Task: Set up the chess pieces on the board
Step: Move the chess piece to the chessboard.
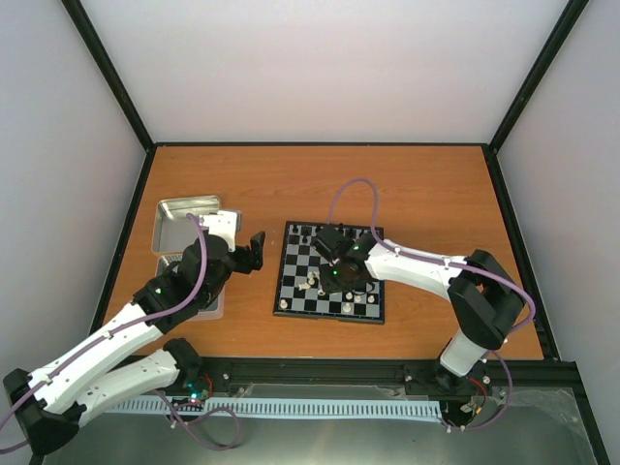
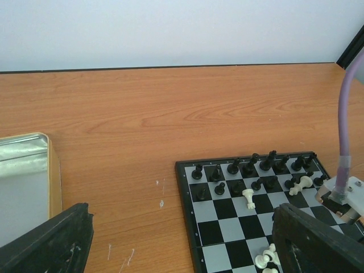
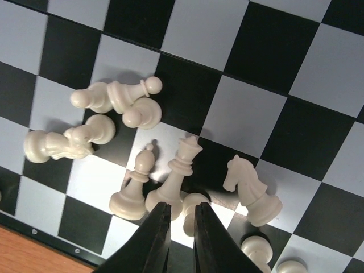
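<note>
While the right pincer (image 3: 182,208) is partly open over the white pieces (image 3: 196,201) on the chessboard (image 1: 300,254), the left pincer (image 2: 183,215) is held apart near the desk's (image 1: 407,194) left edge.

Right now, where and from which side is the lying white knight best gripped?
Probably at its neck, beside the round base, coming down from above: the white knight lies on its side, with bare squares on one side and the white queen close on the other.
</note>
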Motion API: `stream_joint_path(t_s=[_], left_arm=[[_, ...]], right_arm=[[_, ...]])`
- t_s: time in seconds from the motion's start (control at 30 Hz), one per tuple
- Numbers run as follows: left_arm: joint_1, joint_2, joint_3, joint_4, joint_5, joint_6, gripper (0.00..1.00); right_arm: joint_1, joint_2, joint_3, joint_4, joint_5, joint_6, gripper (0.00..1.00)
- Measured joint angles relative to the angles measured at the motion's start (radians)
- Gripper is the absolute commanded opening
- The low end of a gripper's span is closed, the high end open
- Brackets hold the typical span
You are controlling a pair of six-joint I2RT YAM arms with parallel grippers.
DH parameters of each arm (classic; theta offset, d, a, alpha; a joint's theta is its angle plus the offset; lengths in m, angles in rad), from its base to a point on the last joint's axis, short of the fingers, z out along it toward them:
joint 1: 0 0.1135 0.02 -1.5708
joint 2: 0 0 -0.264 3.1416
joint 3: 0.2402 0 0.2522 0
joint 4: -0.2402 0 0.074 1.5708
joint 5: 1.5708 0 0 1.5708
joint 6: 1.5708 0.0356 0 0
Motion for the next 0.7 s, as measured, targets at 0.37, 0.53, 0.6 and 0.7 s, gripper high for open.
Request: stream_joint_path(t_s=[0.37, 0.53, 0.6, 0.7], left_arm=[[0.0, 0.006, 0.0, 0.0, 0.009, 0.0, 0.87], [0.0, 0.01, 0.0, 0.0, 0.014, 0.0, 0.87], [0.0, 0.01, 0.0, 0.0, 0.014, 0.0, 0.88], [0.0, 0.009, 0.0, 0.0, 0.014, 0.0, 0.87]], right_arm=[[0.003, 0.017, -0.021, 0.001, 0.017, 0.0, 0.04], [0.005, 0.005, -0.034, 0.003, 0.013, -0.002, 0.03], [0.005, -0.002, -0.039, 0.002, 0.01, -0.002, 0.03], [0.008, -0.013, -0.049, -0.007, 0.008, -0.002, 0.03]])
